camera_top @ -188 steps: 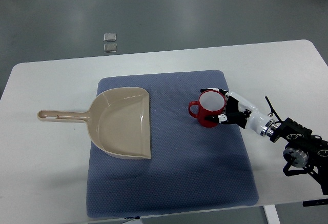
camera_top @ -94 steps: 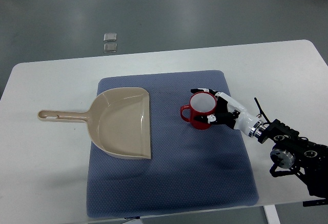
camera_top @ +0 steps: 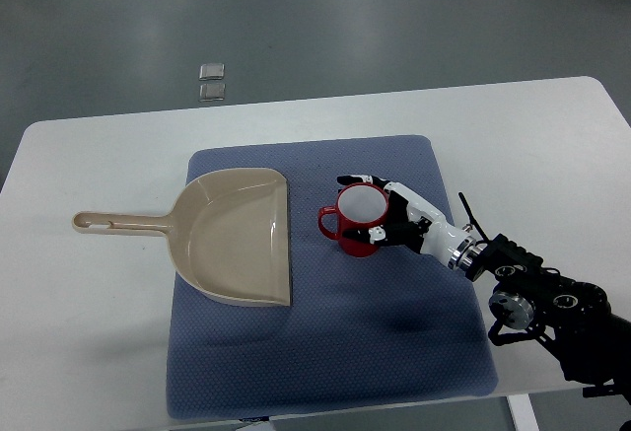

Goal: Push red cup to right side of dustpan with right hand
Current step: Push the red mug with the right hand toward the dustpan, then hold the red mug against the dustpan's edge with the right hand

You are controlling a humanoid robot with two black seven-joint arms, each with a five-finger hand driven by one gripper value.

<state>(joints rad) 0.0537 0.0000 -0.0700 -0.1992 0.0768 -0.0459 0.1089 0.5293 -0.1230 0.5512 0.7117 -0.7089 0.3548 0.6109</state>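
A red cup with a white inside stands upright on the blue mat, its handle pointing left toward the dustpan. The beige dustpan lies on the mat's left part, its handle reaching left onto the white table. My right hand comes in from the lower right and rests against the cup's right side, fingers spread around its rim and wall. A narrow strip of mat separates the cup from the dustpan's open right edge. The left arm is out of view.
The white table extends around the mat. Two small grey squares lie on the floor beyond the table's far edge. My right forearm lies over the table's lower right corner.
My right hand has moved left and pushed the red cup leftward across the mat, closer to the dustpan. The dustpan has not moved.
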